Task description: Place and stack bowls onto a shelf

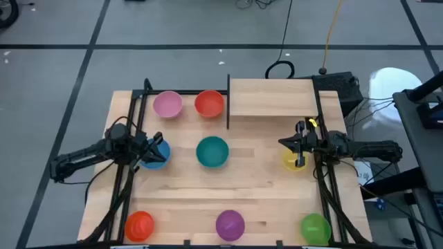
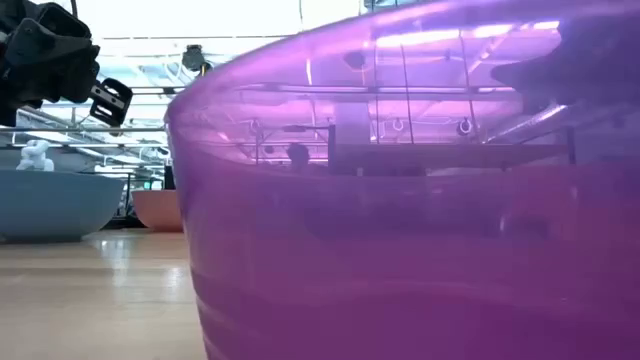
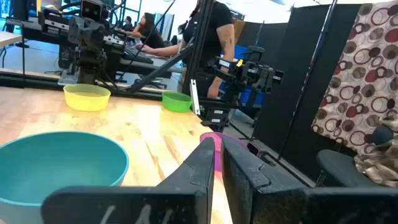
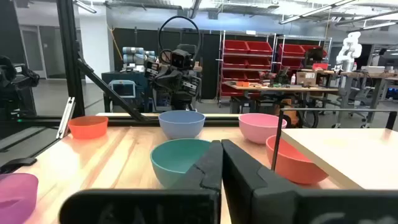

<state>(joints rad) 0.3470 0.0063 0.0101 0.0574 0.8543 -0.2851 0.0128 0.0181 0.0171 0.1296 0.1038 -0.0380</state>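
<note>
high view: left pincer [image 1: 154, 147], clenched, sits over the blue bowl [image 1: 158, 155], seemingly not gripping it.

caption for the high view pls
Eight bowls scattered on the table; left gripper, right gripper, shelf empty.

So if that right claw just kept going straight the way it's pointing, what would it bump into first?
Could be the left arm or the teal bowl, both ahead of the right gripper in its wrist view; the blue bowl sits farther behind the teal one. Height is unclear, so I can't say whether it would pass over the bowls.
</note>
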